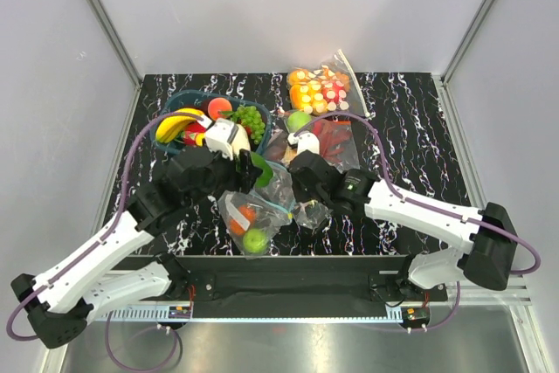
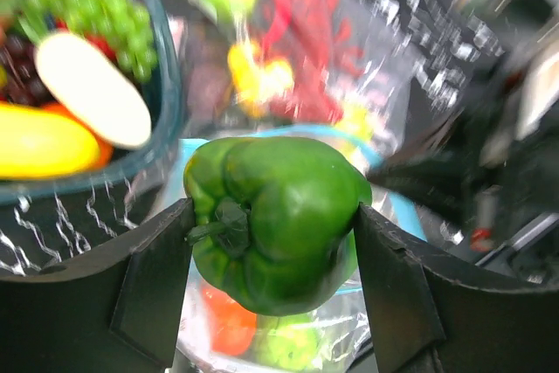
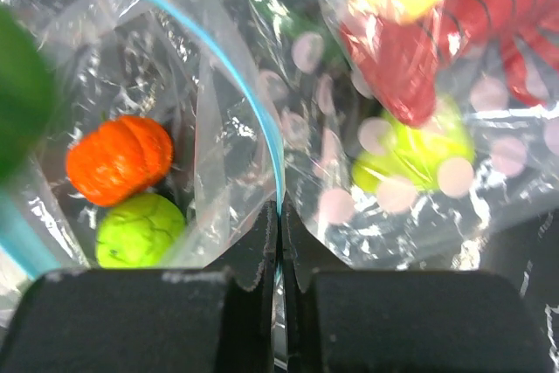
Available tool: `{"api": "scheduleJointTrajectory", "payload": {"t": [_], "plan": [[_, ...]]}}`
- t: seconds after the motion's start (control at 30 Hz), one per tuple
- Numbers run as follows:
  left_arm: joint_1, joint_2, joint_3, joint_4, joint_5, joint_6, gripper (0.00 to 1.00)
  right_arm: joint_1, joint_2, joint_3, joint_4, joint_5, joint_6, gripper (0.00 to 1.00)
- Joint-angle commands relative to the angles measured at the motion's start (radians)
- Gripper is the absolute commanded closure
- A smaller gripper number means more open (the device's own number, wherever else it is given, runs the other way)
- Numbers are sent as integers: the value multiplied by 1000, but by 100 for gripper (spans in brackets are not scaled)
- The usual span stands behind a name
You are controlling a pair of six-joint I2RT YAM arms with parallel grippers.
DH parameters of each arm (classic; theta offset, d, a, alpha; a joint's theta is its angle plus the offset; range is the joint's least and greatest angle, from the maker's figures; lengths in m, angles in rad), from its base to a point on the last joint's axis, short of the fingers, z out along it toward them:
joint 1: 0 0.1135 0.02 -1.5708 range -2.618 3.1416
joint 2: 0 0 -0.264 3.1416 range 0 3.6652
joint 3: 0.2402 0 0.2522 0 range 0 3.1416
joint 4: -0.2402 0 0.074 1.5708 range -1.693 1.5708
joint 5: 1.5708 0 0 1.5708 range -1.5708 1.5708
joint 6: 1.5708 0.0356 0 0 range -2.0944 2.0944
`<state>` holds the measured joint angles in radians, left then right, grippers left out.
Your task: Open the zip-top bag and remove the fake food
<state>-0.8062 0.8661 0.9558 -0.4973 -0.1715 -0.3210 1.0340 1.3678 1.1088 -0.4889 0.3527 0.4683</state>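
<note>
Left wrist view: we find the left gripper (image 2: 272, 229) clamped on a green bell pepper (image 2: 288, 189), one finger on each flank, jaws spread wide by its bulk; the pepper hangs over the mouth of the zip-top bag (image 1: 262, 207). In the right wrist view, the right gripper (image 3: 279, 216) is pinched together on the bag's edge at the teal zipper strip (image 3: 231, 63); a ribbed orange fruit (image 3: 120, 159) and a green round fruit (image 3: 140, 229) lie inside. The bag sits between both grippers, near a teal bin (image 1: 186, 93) holding a banana (image 1: 175, 126).
</note>
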Motion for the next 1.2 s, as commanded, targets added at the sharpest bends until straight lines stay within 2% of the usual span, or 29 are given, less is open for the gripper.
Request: {"api": "scheduleJointTrajectory", "payload": {"t": [0.0,0.13,0.23,0.4,0.57,0.87,1.17], "plan": [[30,-10,135,69,-42,29,45,-5,-70,-24,-46,52,18,96],[134,59,216,80,-17,49,44,-3,-119,-35,-105,106,21,96],[257,123,225,101,-6,34,44,-5,-154,-38,-129,127,24,95],[363,232,224,155,-121,42,43,-5,-188,-47,-139,137,27,95],[416,376,215,247,-152,68,43,-5,-187,-47,-134,126,23,95],[512,539,199,350,-77,77,43,-6,-179,-67,-106,88,20,95],[519,662,224,408,-33,102,42,-6,-171,-67,-91,62,21,95]]}}
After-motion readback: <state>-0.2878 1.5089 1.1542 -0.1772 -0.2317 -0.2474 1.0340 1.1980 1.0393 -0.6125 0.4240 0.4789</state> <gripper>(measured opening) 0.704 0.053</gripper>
